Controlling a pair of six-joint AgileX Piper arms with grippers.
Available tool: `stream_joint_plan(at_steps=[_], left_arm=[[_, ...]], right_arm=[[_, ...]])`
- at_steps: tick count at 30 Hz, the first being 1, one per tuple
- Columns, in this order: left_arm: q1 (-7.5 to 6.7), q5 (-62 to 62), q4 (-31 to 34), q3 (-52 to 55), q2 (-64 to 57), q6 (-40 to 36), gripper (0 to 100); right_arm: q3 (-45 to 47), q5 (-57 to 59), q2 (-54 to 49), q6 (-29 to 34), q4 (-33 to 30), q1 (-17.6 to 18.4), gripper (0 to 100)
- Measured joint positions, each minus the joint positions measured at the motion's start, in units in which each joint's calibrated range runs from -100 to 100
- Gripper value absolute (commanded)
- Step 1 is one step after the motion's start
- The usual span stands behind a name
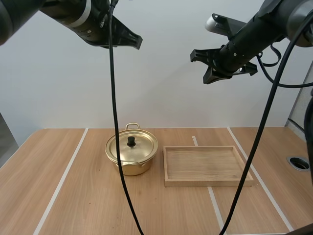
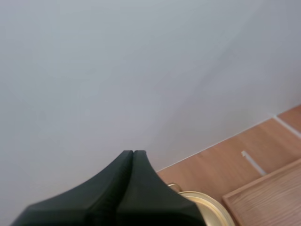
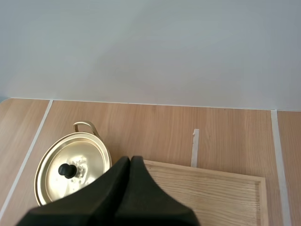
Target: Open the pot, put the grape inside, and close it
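Observation:
A gold pot [image 1: 131,149] stands on the wooden table with its lid on; the lid has a black knob [image 1: 131,141]. My left gripper [image 1: 138,42] hangs high above the table's left side, shut on nothing. In the left wrist view its fingers [image 2: 133,153] form one dark wedge near the pot's rim [image 2: 207,207]. High over the right side, my right gripper [image 1: 201,66] is also shut and empty. The right wrist view has its wedge [image 3: 130,159] above the pot [image 3: 70,167] and the tray.
An empty wooden tray [image 1: 208,165] lies just right of the pot, also seen as the tray [image 3: 211,193] and the tray's corner [image 2: 268,197]. White tape lines run across the table. A round hole [image 1: 299,163] sits near the right edge.

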Motion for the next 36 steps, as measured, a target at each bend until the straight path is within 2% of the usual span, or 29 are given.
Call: stream_joint_plan(at_steps=[3,8,15,21,28,36], left_arm=[[0.00,-8.33,4.04,4.02,-2.54,-8.41,0],[0.00,-20.37,15.29,14.35,-8.23,-21.88,0],[0.00,-28.95,27.45,28.76,-17.51,-32.40,0],[0.00,-29.25,35.74,36.82,-26.69,-35.63,0],[0.00,-28.62,36.97,46.02,-38.14,-37.41,0],[0.00,-28.61,39.74,56.84,-47.48,-37.92,0]], right_arm=[[2.47,-7.18,-3.29,0.43,0.24,0.00,0],[12.95,-23.81,-12.30,-1.01,-0.41,1.39,0],[30.57,-41.89,-22.21,-1.90,-4.57,5.48,0],[40.20,-48.10,-27.10,-2.02,-5.86,6.83,0],[48.32,-54.02,-37.13,-2.02,-9.31,6.92,0],[56.73,-55.47,-51.36,-2.02,-12.14,6.92,0]])
